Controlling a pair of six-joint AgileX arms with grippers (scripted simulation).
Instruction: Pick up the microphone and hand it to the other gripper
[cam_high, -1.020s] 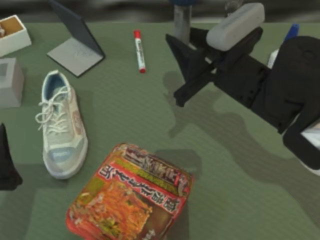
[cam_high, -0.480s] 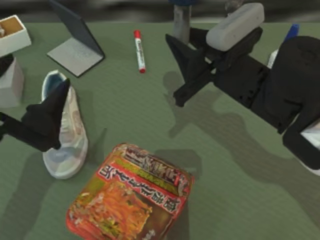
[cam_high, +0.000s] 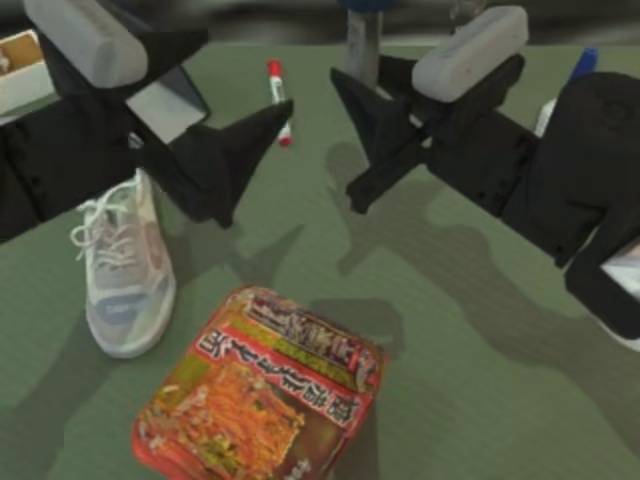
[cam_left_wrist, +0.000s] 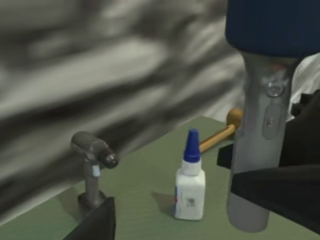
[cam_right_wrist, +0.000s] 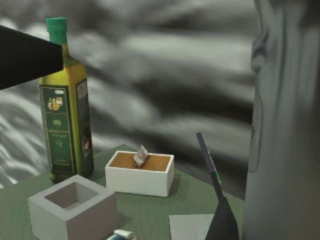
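We hold the microphone (cam_high: 364, 45) upright in our right gripper (cam_high: 372, 120), raised above the far middle of the table (cam_high: 480, 330), its grey handle clasped between the black fingers and its navy head cut off by the top view's far edge. In the left wrist view the microphone (cam_left_wrist: 265, 115) stands close, navy foam head on top and grey handle below, with a dark finger of the right gripper across its lower part. Our left gripper (cam_high: 240, 150) is up over the left half of the table, above the sneaker (cam_high: 122, 262), its fingers spread apart and empty, pointing across at the microphone but not touching it. Between the two grippers lies the red-capped marker (cam_high: 277, 85), partly hidden by the left fingertip. A packet of instant noodles (cam_high: 262, 392) lies at the near middle. The left wrist view also shows a white glue bottle with a blue cap (cam_left_wrist: 190, 180) standing just beside the microphone's handle, and a grey tool (cam_left_wrist: 92, 165) farther off. The right wrist view shows a green oil bottle (cam_right_wrist: 67, 115), a white box (cam_right_wrist: 140, 174) and a grey hollow block (cam_right_wrist: 74, 207).
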